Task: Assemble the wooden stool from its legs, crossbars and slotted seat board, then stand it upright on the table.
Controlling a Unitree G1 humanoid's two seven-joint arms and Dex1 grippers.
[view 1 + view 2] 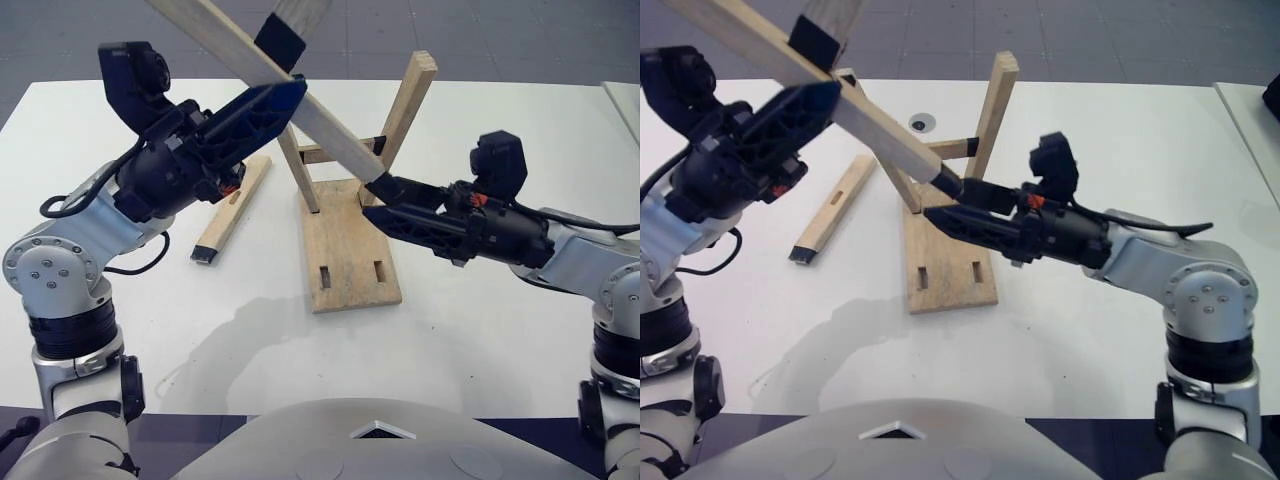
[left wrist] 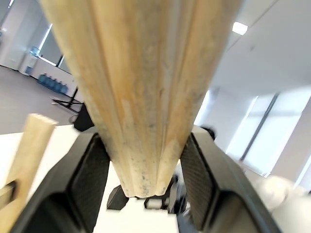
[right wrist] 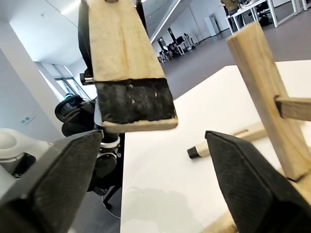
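now my left claw [image 1: 285, 95] grips a leg [image 1: 330, 135] aloft; my right claw [image 1: 370, 198] gapes open at its tip; next, i'd guide it into a slot of the seat board [image 1: 345, 250].

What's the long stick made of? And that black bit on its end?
The stick looks like pale, bare wood: you can see grain lines and no shine. The black end looks like dull paint or a rubbery cap. I can't tell which.

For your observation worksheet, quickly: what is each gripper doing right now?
Left gripper: closed on the wooden leg.
Right gripper: open, by that leg's black-tipped end, holding nothing.
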